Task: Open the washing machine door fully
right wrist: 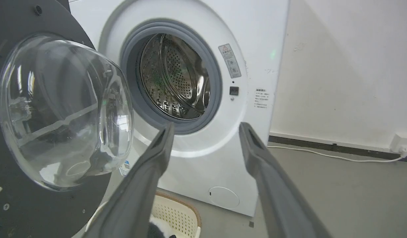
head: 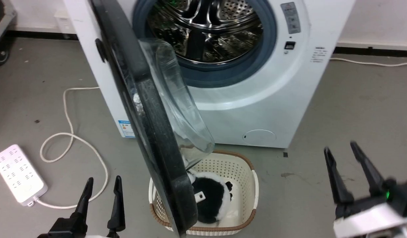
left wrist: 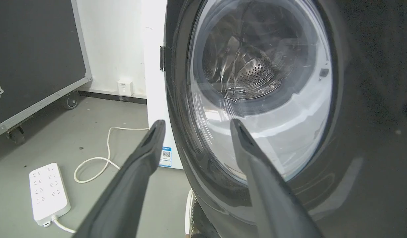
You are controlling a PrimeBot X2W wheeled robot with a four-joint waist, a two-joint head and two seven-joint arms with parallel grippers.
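- The washing machine door (head: 148, 112) stands swung out from the machine. In the head view it is seen edge-on, from upper left to bottom centre, with its glass bowl facing right.
- The left gripper (head: 103, 181), at lower left, has its fingers spread and holds nothing.
- The right gripper (head: 340, 147), at lower right, is also spread and empty, well apart from the door.
- A basket (head: 248, 163) sits under the door's lower edge.
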